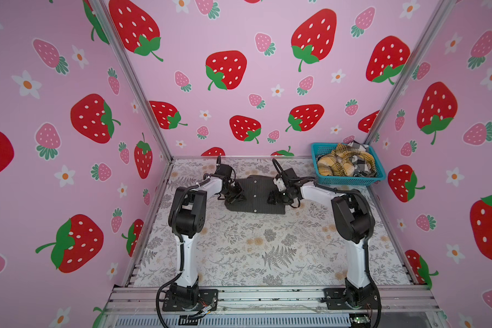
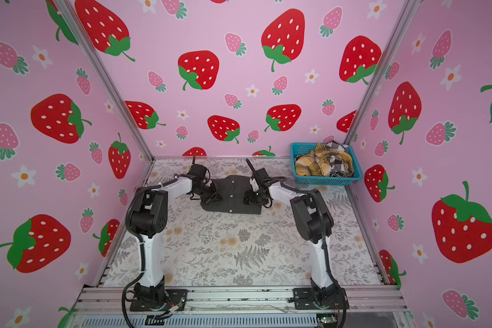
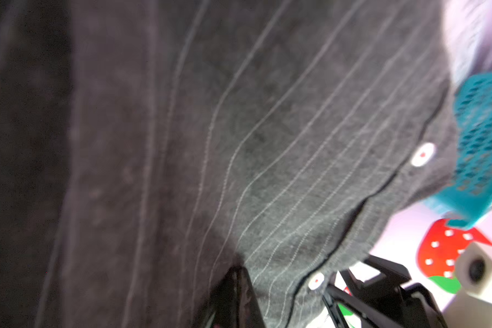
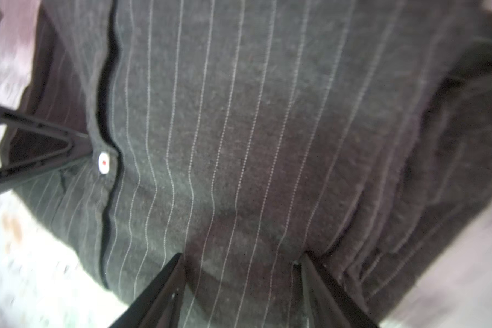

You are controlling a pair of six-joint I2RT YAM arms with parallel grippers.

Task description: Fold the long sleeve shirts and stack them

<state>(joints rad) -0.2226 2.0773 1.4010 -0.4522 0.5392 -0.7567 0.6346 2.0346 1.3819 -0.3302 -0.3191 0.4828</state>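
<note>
The left gripper (image 1: 233, 198) is seen pressed together, and a pinch of cloth at the left side edge of the charcoal pinstriped button shirt (image 1: 253, 186) is judged to be held in it. The right gripper (image 4: 240, 258) is spread, with a low ridge of the same cloth straddled at the right side edge and nothing clamped yet. The shirt is thus flanked by both grippers, and neither arm is nearer. Its row of pale buttons (image 4: 104, 162) runs from the near hem toward the far collar, across the line joining the jaws. The shirt is laid mostly flat toward the back of the floral-printed tabletop (image 1: 253, 250), and no sleeve is seen spread out. A mustard-yellow plaid shirt (image 1: 340, 164) and a black-and-white check shirt (image 1: 362, 166) are heaped in the teal plastic mesh basket (image 1: 350, 181), well apart.
</note>
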